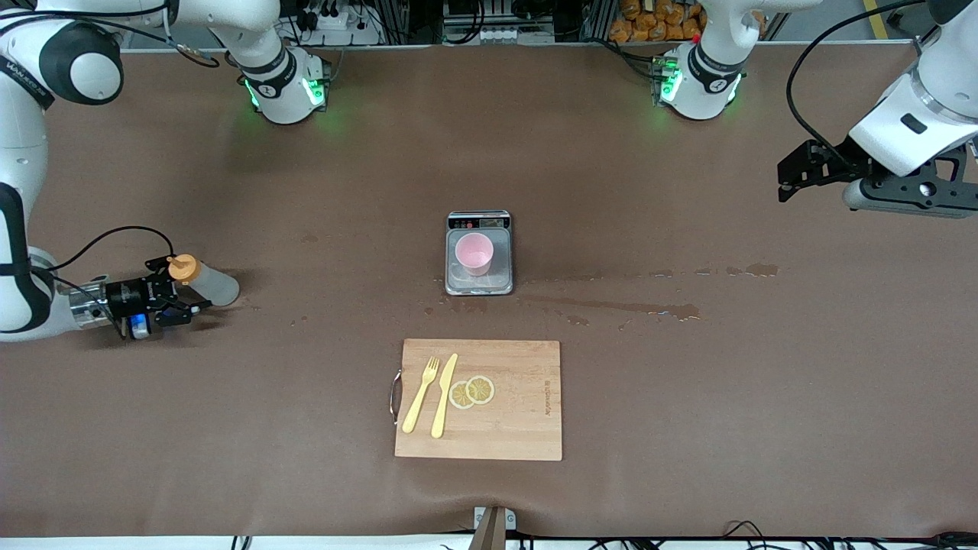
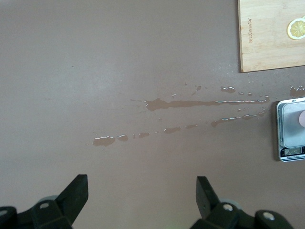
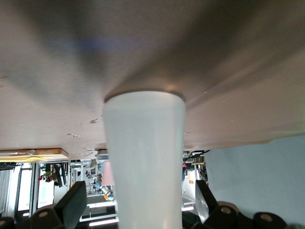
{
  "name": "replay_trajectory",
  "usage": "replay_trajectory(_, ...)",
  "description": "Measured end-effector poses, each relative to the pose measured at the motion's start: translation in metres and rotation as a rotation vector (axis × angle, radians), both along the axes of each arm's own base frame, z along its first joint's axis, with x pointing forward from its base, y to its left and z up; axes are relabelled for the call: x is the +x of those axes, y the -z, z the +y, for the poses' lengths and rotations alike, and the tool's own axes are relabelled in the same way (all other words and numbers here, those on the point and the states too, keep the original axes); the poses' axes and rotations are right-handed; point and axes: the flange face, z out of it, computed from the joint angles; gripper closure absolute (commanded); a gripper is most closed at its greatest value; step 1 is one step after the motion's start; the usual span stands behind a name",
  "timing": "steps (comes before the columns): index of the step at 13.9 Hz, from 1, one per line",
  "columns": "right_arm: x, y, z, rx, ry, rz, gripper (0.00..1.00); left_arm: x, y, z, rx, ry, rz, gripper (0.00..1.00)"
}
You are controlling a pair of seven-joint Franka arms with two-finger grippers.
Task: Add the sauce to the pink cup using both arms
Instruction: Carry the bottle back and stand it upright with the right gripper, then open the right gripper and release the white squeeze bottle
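Surface (image 1: 688, 397): one, covered in matte brown sheeting, with a trail of glossy wet streaks (image 2: 190, 103) running from the scale toward the left arm's end.

Sauce (image 1: 206, 281): one squeeze bottle, translucent whitish soft plastic, tapered round body, orange cap with a thin nozzle. It stands near the right arm's end of the surface, leaning in the front view. The right wrist view shows its smooth pale body (image 3: 144, 157) filling the space between the two black fingers.

Right gripper (image 1: 177, 294): black, two-fingered, low at the bottle, one finger on each side just below the cap; whether the fingers actually press the bottle I cannot tell.

Pink cup (image 1: 474, 253): one, pale-pink smooth plastic, round and tapered, no handle, upright on the scale's plate.

Scale (image 1: 479, 253): one, rectangular, brushed-steel plate with a dark display strip, mid-surface, farther from the front camera than the board.

Cutting board (image 1: 479, 399): one, light wood, rectangular, metal handle at the edge toward the right arm's end. On it: one yellow plastic fork (image 1: 422, 394), one yellow plastic knife (image 1: 444, 395), two thin round lemon slices (image 1: 471, 392) overlapping.

Left gripper (image 2: 142, 198): black, fingers spread wide, holding nothing, raised over bare surface at the left arm's end; this arm waits.
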Motion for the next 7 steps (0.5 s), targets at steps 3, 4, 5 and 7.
replay_trajectory(3, 0.021, -0.051, -0.013, -0.067, -0.029, -0.019, 0.0, 0.0, 0.001, 0.0, 0.0, 0.0, 0.001, 0.0)
replay_trajectory(4, 0.027, -0.07, -0.016, -0.078, -0.038, -0.034, 0.0, 0.0, 0.001, 0.0, 0.0, 0.0, 0.001, 0.0)
replay_trajectory(5, 0.032, -0.088, -0.018, -0.086, -0.048, -0.049, 0.0, 0.0, 0.001, 0.0, 0.0, 0.0, 0.002, 0.0)
replay_trajectory(7, 0.042, -0.122, -0.019, -0.111, -0.07, -0.091, 0.0, 0.0, 0.001, 0.0, 0.0, -0.001, 0.002, 0.0)
